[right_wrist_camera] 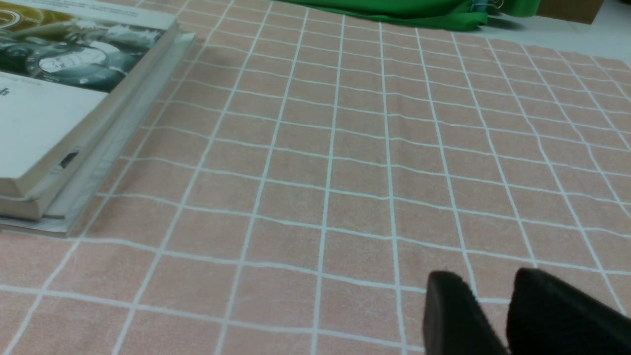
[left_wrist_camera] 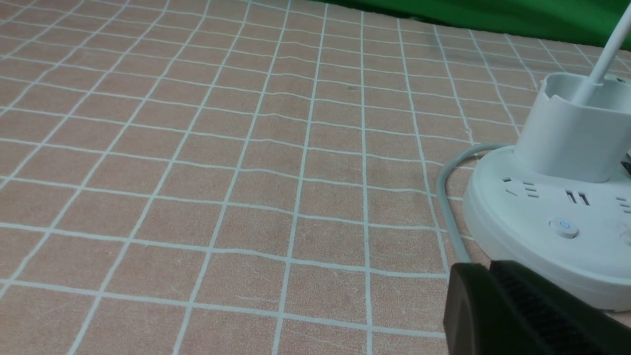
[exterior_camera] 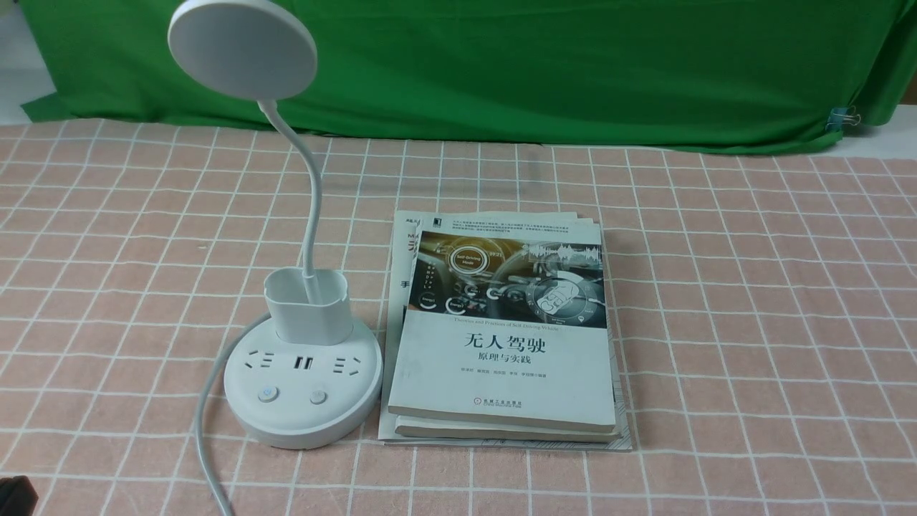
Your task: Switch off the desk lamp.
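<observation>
Left pincer (left_wrist_camera: 493, 276) (state unclear, seemingly empty) near desk lamp (exterior_camera: 303, 390); right pincer (right_wrist_camera: 493, 296) slightly open, empty.

The lamp (left_wrist_camera: 552, 207) base runs off the left wrist view's edge, head out of shot. Left gripper (left_wrist_camera: 522, 305) and right gripper (right_wrist_camera: 498, 310) only peek in, jaws half cropped. Book (right_wrist_camera: 54, 98) cut off too.

Left tool (left_wrist_camera: 537, 310) black, ridged pad, right tool (right_wrist_camera: 498, 315) black
</observation>
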